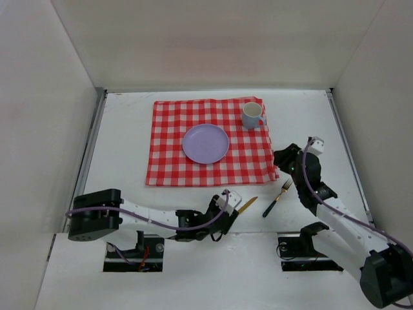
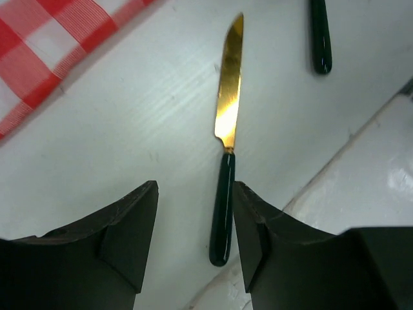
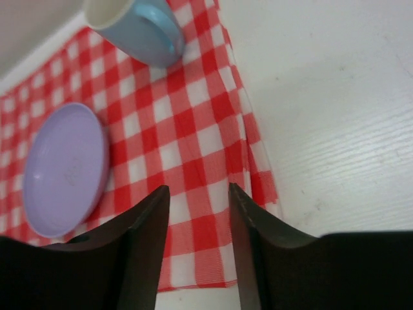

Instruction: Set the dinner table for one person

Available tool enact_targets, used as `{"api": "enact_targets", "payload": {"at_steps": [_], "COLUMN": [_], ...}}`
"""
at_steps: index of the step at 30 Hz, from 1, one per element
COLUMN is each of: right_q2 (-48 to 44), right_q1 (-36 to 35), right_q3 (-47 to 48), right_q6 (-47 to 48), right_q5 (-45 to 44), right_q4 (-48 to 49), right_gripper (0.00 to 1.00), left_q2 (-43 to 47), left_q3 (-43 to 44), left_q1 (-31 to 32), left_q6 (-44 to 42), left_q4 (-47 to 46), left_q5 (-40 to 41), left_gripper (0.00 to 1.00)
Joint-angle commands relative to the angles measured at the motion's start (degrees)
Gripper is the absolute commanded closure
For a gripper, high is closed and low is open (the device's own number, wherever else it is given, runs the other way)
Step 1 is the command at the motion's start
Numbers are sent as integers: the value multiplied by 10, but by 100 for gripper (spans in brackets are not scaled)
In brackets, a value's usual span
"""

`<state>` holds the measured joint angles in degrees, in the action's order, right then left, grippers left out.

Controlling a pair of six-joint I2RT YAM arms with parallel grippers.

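A knife (image 2: 222, 194) with a gold blade and a dark green handle lies on the white dinner table (image 1: 126, 145) near its front edge. My left gripper (image 2: 195, 194) is open, low over the knife. The handle lies between the fingers, close against the right finger (image 2: 258, 226), and is not clamped. In the top view the left gripper (image 1: 229, 206) is at the knife (image 1: 248, 205). A matching fork (image 1: 277, 197) lies just right of it. My right gripper (image 1: 284, 158) is open and empty, and the right wrist view shows this gripper (image 3: 199, 194) above the cloth's near right corner.
A red-and-white checked cloth (image 1: 168, 129) lies in the middle of the table, with a lilac plate (image 1: 206, 143) on it and a light blue mug (image 1: 251, 115) at its far right corner. The fork's handle end (image 2: 320, 39) is near the knife blade. White walls enclose the table.
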<state>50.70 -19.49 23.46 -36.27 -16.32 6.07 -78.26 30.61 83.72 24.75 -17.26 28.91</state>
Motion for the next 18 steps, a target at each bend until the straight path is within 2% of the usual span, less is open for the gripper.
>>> {"api": "enact_targets", "payload": {"at_steps": [1, 12, 16, 18], "right_q2": [-39, -42, -47, -44], "right_q1": [5, 10, 17, 18], "right_q3": [-17, -21, -25, -25], "right_q6": [-24, -30, -35, -36], "right_q5": [-10, 8, 13, 15], "right_q4": [90, 92, 93, 93], "right_gripper": [50, 50, 50, 50], "left_q2": [-22, -102, -137, -152], "left_q3": [30, 69, 79, 87], "left_q1": [24, 61, 65, 68], "left_q6": [-35, -78, -87, -91], "left_q4": [36, 53, 49, 53], "left_q5": [10, 3, 2, 4], "left_gripper": [52, 53, 60, 66]}}
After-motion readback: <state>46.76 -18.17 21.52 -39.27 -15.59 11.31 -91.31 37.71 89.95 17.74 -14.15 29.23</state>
